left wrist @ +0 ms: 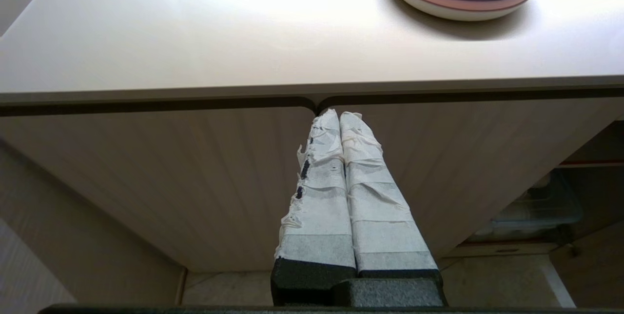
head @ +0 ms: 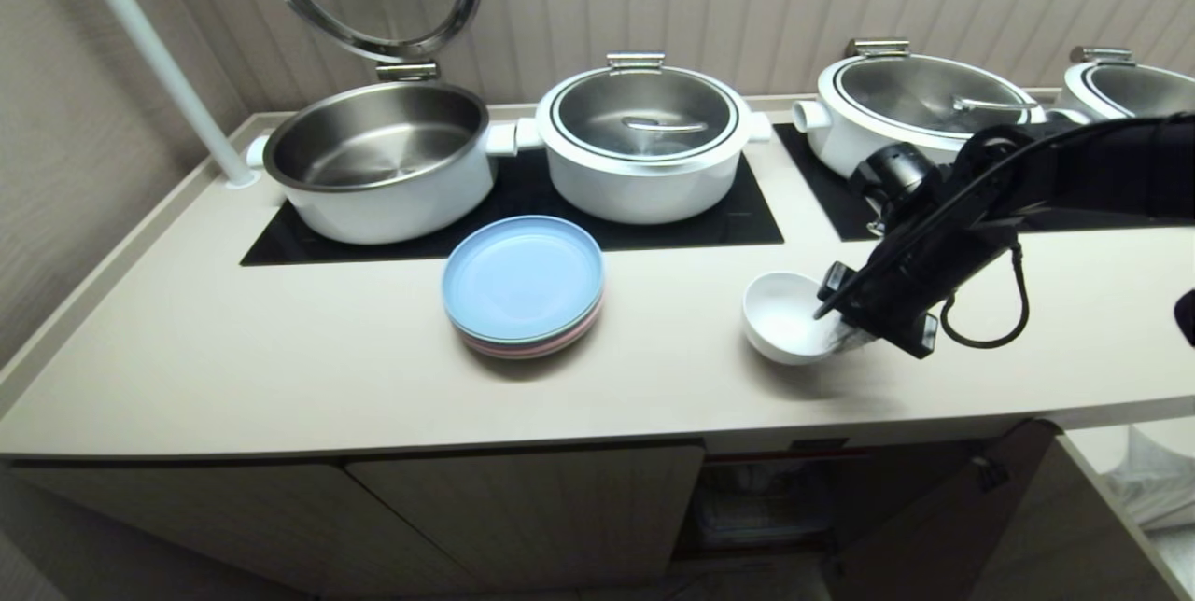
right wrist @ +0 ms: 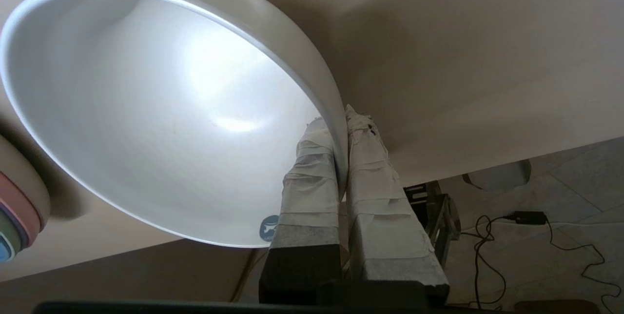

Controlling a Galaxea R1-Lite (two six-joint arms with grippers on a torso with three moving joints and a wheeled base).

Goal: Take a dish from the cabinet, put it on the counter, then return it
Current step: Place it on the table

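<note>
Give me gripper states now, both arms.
Left gripper: closed, empty, parked before the cabinet.
Right gripper: closed on the dish rim, over the counter.

The cream worktop (head: 233,349) carries black glass hob panels (head: 653,218) along its back. On them stand four white pots: one open (head: 378,162), three lidded (head: 644,144). A stack of blue and pink plates (head: 523,286) lies well to the left of the right claw (head: 845,330). The white bowl (head: 784,316), pinched by its rim in that claw, tilts over the worktop's front part
</note>
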